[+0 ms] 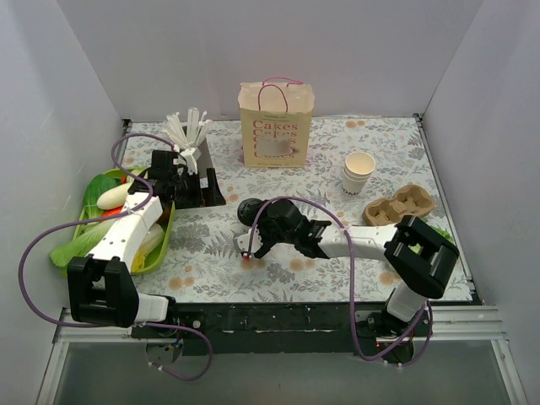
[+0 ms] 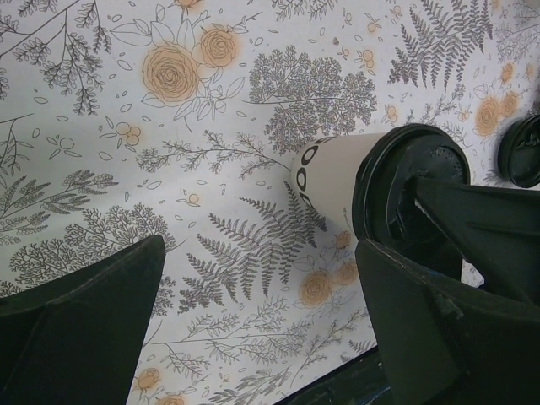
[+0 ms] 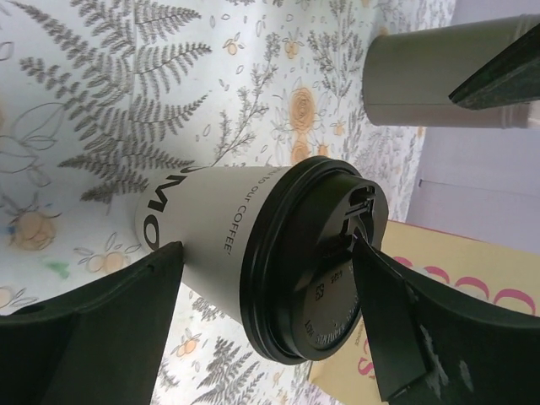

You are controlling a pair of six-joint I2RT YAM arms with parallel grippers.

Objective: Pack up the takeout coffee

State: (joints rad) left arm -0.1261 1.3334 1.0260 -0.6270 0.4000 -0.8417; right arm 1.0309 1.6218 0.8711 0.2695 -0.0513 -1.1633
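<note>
The takeout coffee [image 1: 251, 211], a white cup with dark print and a black lid, stands on the floral table near the middle, lid facing up. My right gripper [image 1: 253, 231] is right at it. In the right wrist view the cup [image 3: 228, 236] lies between the spread fingers [image 3: 126, 321] of the open right gripper [image 3: 268, 245]. One fingertip overlaps the lid and the other the cup's side; I cannot tell if they touch. My left gripper [image 1: 173, 181] is open and empty at the back left. Its wrist view [image 2: 257, 253] shows the cup [image 2: 333, 173] further off. The paper bag [image 1: 276, 126] stands at the back.
A stack of cream cups [image 1: 359, 173] and a cardboard cup carrier [image 1: 401, 205] sit at the right. A holder of white sticks [image 1: 190, 135] is at the back left. A green vegetable tray [image 1: 164, 240] lies at the left. A loose black lid [image 2: 527, 152] lies near the cup.
</note>
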